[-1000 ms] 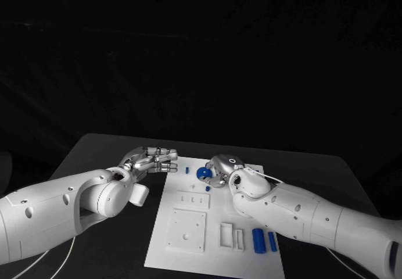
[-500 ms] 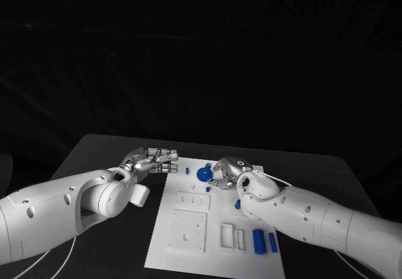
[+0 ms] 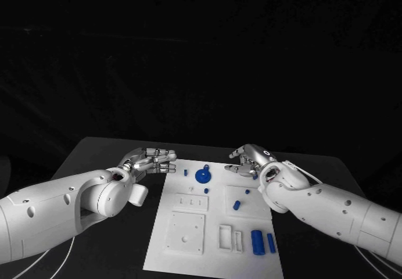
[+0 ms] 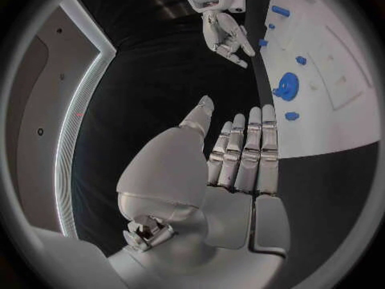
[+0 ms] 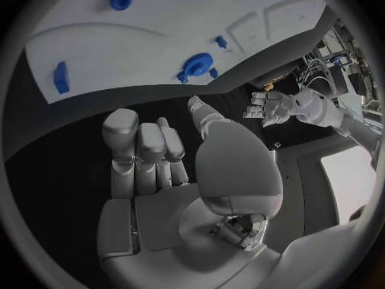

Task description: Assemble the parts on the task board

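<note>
White task board (image 3: 189,256) lies flat mid-desk (image 3: 100,151), long side running from near edge to far edge. Surface has raised white blocks & shallow slots: square block near its near-left corner, smaller slotted plate above that, narrow upright slots by the near edge.

Parts, all blue: round disc w/ knob (image 3: 203,174) near board's far edge, a small peg (image 3: 185,172) just left of it, tiny piece (image 3: 206,190) just below the disc. Short pin (image 3: 236,204) lies mid-board, tilted. Small dot-like pieces by the right edge, too small to tell shape. Two upright-looking bars (image 3: 258,242) side by side at the near-right corner, the left one thicker.

Left hand (image 3: 151,161) sits over bare desk just off board's far-left corner, fingers straight & close together, nothing in it. Right hand (image 3: 250,160) is by board's far-right corner, fingers loosely curved & apart, holding nothing; right wrist view shows palm bare. Both hands clear of the parts.
</note>
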